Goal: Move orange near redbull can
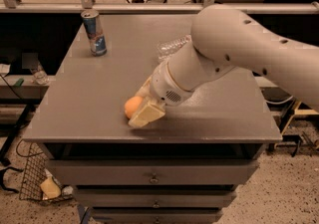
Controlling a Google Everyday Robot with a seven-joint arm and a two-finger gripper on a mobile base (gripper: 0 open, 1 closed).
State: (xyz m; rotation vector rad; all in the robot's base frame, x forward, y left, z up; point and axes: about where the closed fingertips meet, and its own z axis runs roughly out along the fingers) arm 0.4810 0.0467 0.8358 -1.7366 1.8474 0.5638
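Gripper [141, 112] is held low at the front edge of the table [99, 93] against the orange [131, 105], state of jaws not discernible, redbull can [94, 32] stood well apart at a far corner.

the arm [259, 54] was clad in smooth, off-white shells with a faint sheen. its largest part was a bulbous, rounded joint cover [224, 29], marked with a few small dark dots that looked like recessed screw holes. from it ran a thick tube-shaped forearm [194, 68] of the same pale colour. a thin tan ring circled the forearm near the wrist housing [167, 88], which was rounded and carried a small patch of fine vent holes on its underside. the gripper [142, 112] was a duller cream-yellow than the arm, blocky and wedge-shaped, and it sat low over the front left part of the grey table [99, 93].
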